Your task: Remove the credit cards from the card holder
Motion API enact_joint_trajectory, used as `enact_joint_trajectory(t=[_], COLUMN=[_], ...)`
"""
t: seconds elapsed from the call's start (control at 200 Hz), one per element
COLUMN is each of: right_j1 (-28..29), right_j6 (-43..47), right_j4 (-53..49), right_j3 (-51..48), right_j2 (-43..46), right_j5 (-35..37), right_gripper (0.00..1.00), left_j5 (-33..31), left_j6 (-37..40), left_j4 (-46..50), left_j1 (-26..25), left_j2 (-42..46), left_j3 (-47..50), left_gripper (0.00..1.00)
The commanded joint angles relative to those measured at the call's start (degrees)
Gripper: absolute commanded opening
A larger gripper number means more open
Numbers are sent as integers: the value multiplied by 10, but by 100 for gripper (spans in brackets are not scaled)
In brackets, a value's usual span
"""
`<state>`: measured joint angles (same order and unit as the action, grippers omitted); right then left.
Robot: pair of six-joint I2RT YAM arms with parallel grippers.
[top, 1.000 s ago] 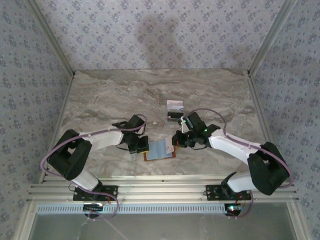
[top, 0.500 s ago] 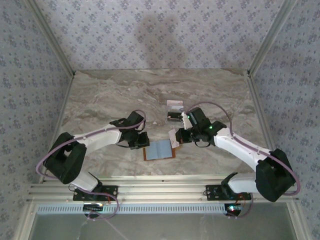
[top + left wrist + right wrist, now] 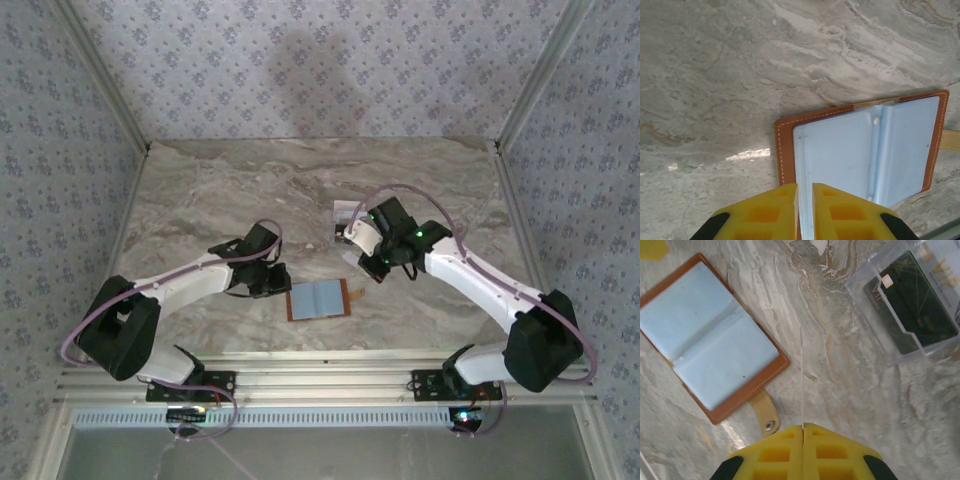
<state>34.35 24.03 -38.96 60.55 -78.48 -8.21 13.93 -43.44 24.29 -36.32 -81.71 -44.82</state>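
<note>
Table (image 3: pixel 200 200): marbled slab that carries everything listed below.

Card holder (image 3: pixel 710 345): you have it lying open and flat near the front edge, between the two arms. Both grey-blue inner faces look bare, and the snap tab (image 3: pixel 765 415) is splayed out on the stone. No card can be made out in its sleeves, though a pocket could hide one.

Credit cards (image 3: pixel 347 215): set down well apart from the holder, farther back on the table. They include a dark card (image 3: pixel 910 305) lying partly over a pale card (image 3: pixel 940 265).

Held card (image 3: pixel 802 375): thin and pale, seen edge-on, sticking out ahead of the fingers above bare stone between the holder and the pile.

Right gripper (image 3: pixel 803 432): fingers pressed together on the held card.

Left gripper (image 3: pixel 805 200): fingers a narrow slot apart and holding nothing, poised by the holder's far-left corner. You cannot tell whether they touch it.

Progress, as a judgement: removal looks nearly complete. What remains is for you to lay the held card beside the pile and check the sleeves.
</note>
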Motion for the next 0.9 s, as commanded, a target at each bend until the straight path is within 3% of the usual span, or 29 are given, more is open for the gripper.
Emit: enact_joint_trajectory(t=[0.0,0.39,0.894], right_j1=[-9,-50,-99], right_j6=[128,282,386], right_j4=[-62,-117,-200], right_j3=[38,165,419], right_j2=[-23,-99,-302], right_j5=[25,52,51], right_gripper=[0,0,0], left_j5=[-12,-9,-10], left_j6=[19,29,28], left_j4=[16,35,55], left_j1=[7,23,33], left_j2=[27,44,57], left_j3=[-1,4,10], left_gripper=[16,17,17])
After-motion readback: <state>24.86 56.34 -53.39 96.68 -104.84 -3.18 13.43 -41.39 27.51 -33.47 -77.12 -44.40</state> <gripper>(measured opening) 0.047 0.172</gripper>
